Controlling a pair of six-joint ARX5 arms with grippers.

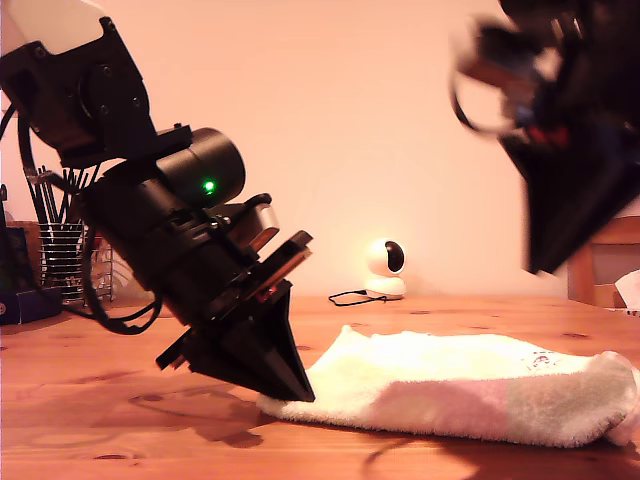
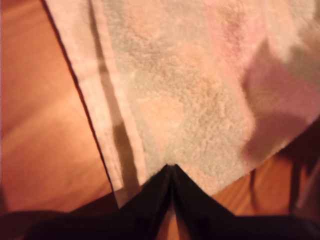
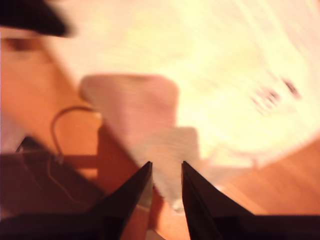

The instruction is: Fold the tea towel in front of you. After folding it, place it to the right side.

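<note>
My first gripper (image 1: pixel 295 390) fills the left half of the exterior view, nearest the camera, a black wedge angled down to the wooden table (image 1: pixel 120 440) with a green light glowing on the arm above it; its tip sits on the near left corner of the tea towel (image 1: pixel 470 385), and in the first wrist view the jaws meet in a point (image 2: pixel 171 167) with no gap, closed on the towel's edge (image 2: pixel 190 90), though how much cloth is caught between them cannot be made out; the tea towel lies folded in a long, thick band across the lower middle and lower right of the exterior view, cream-white terry with a pale pink patch on its near side and a small dark-printed label toward its right end; my second gripper (image 1: pixel 545 260) hangs in the upper right of the exterior view, blurred, well above the towel and touching nothing; the second wrist view shows its jaws slightly parted (image 3: pixel 166 172) with nothing between them, the towel (image 3: pixel 210 65) and its dark print below; at the back of the table, centre of the exterior view, stands a small round white camera (image 1: pixel 385 268) with a black cable beside it; a wire utensil holder (image 1: pixel 62 255) stands at the far left edge.
</note>
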